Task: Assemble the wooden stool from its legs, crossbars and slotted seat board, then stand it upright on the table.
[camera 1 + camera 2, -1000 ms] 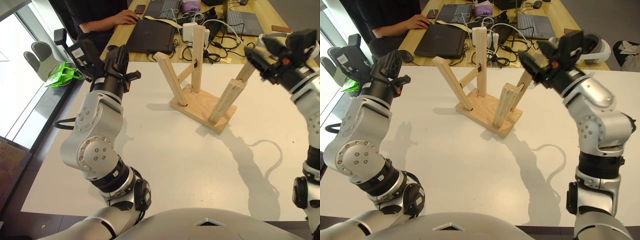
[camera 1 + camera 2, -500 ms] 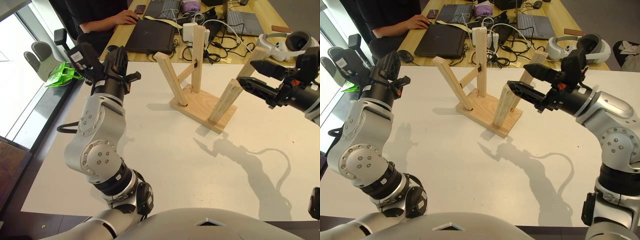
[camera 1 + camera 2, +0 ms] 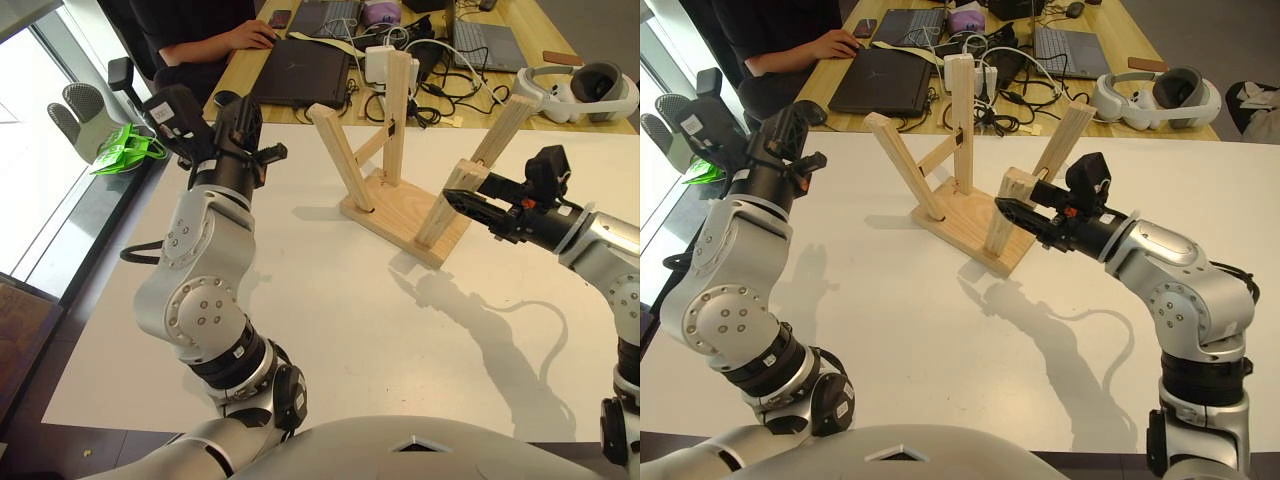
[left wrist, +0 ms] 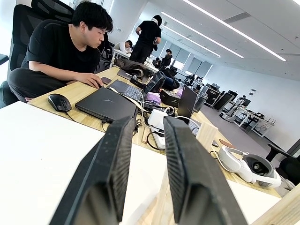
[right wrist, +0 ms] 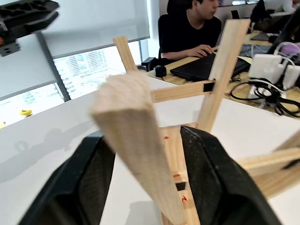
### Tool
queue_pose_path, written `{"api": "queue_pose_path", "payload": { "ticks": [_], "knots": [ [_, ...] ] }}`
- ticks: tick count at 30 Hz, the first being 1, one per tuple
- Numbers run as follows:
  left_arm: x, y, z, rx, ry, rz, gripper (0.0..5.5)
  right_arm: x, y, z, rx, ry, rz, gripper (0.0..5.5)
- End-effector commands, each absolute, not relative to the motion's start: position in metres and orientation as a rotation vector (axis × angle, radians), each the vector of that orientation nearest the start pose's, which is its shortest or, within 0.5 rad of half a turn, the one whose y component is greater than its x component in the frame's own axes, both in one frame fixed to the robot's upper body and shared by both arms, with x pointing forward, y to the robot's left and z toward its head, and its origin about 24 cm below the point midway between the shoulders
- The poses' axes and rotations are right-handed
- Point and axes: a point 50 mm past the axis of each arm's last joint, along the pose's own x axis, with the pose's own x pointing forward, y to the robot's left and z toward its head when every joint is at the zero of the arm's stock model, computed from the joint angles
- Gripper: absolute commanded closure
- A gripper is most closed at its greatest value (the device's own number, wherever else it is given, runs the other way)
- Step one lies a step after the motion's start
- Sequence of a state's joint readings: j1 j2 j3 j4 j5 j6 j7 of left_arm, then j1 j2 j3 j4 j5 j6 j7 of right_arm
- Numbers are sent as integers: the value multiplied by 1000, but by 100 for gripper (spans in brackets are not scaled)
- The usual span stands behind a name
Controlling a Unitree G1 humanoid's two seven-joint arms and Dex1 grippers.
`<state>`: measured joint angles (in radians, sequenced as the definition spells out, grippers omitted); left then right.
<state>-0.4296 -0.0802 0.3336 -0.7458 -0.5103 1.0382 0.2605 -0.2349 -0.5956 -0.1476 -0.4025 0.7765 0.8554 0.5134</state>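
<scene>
**Right gripper straddles a leg of the upturned stool**
The stool (image 3: 385,150) rests seat board (image 3: 392,222) down on the table (image 3: 330,330), legs slanting upward. The right gripper (image 3: 458,203), the nearer one, has its jaws wide either side of the board's near right leg (image 3: 447,207). The left gripper (image 4: 149,140), jaws apart and empty, hangs well left of the stool.

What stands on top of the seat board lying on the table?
Four legs rise from the seat board, joined in two pairs by two crossbars. The joints beneath their feet are covered.
</scene>
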Motion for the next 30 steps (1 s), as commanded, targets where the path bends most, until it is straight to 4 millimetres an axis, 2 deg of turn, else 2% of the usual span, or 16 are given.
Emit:
{"api": "queue_pose_path", "payload": {
  "ticks": [1, 9, 13, 15, 18, 22, 25, 28, 30],
  "knots": [
    [256, 154, 210, -406, -114, -29, 435, 263, -189, 147, 280, 289, 611, 365],
    [257, 154, 211, -397, -117, -33, 435, 277, -184, 152, 705, 277, 429, 377],
    [257, 154, 212, -386, -117, -37, 435, 285, -198, 140, 977, 316, 198, 380],
    [258, 154, 212, -377, -116, -39, 435, 286, -206, 133, 1035, 353, 83, 381],
    [257, 154, 212, -371, -115, -40, 435, 284, -214, 124, 1047, 412, -30, 398],
    [257, 153, 212, -360, -113, -43, 435, 275, -214, 112, 965, 512, -133, 450],
    [257, 152, 211, -355, -112, -45, 435, 273, -217, 109, 913, 522, -193, 509],
    [257, 151, 211, -352, -112, -49, 435, 272, -209, 123, 893, 437, -96, 486],
    [256, 151, 211, -350, -113, -46, 435, 268, -190, 144, 729, 350, 92, 455]
  ]
}}
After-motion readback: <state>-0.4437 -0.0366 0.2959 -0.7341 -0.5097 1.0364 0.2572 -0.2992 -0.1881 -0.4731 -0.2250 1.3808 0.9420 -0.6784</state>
